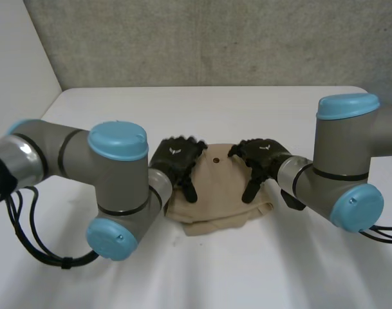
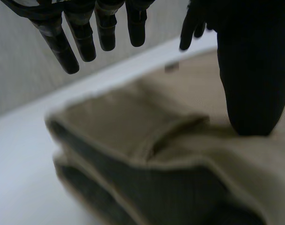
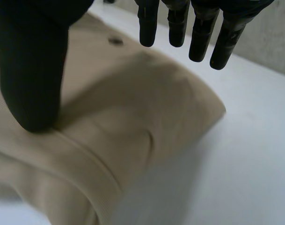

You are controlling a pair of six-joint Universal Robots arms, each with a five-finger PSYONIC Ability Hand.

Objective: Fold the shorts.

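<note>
In the head view the folded beige shorts (image 1: 216,196) lie mid-counter (image 1: 183,277), long axis running hand to hand, with the left hand (image 1: 176,158) and right hand (image 1: 260,158) equally near. In the left wrist view, straight fingers (image 2: 81,37) hover and the thumb presses the cloth. The right wrist view shows the same; I can read no writing.
</note>
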